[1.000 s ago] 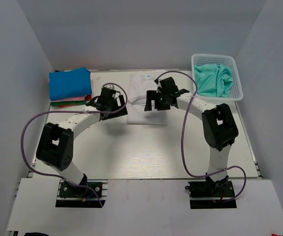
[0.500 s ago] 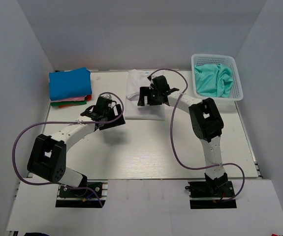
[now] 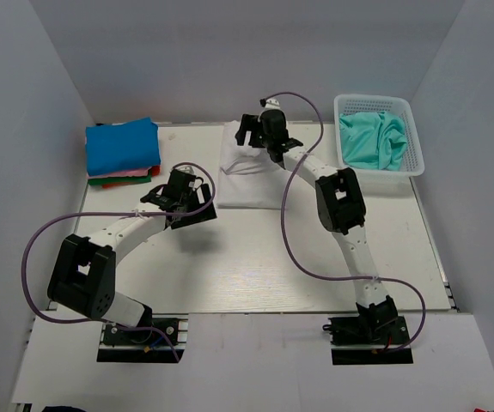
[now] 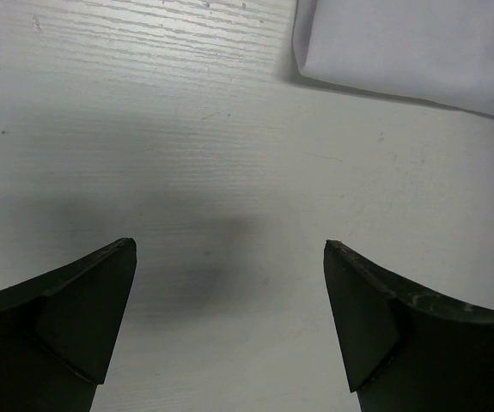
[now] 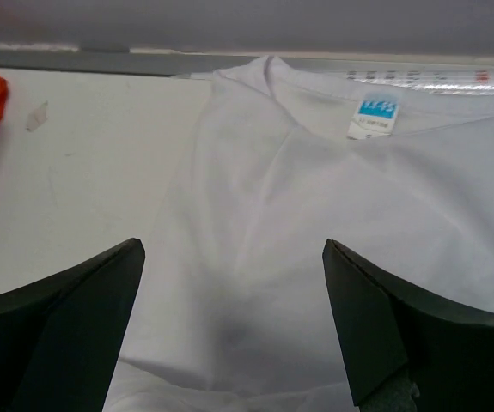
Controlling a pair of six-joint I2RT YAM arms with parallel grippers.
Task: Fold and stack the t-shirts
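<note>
As I looked across the white table (image 3: pixel 255 257) from its front edge, a stack of folded t-shirts sat at the far-left corner, a blue t-shirt (image 3: pixel 122 146) on top and thin pink (image 3: pixel 131 172) and red (image 3: pixel 118 179) edges showing beneath it. Just to the right of the stack, the left gripper (image 4: pixel 229 249) hung above bare tabletop with its two dark fingers (image 4: pixel 66 326) spread wide and nothing between them; a corner of the white t-shirt (image 3: pixel 248 176) lay a little beyond it, apart from the fingers. That white t-shirt rested partly folded at the far middle of the table, its neckline and a small blue label (image 5: pixel 374 114) turned toward the back wall. The right arm reached over it to the far edge, and the right gripper (image 5: pixel 234 249) hovered above the cloth near the collar, jaws released and wide apart, gripping nothing. Whether its fingertips grazed the fabric I could not tell. At the far right stood a white lattice basket (image 3: pixel 414 142), well apart from both grippers, with a crumpled teal t-shirt (image 3: pixel 371 139) heaped inside it.
</note>
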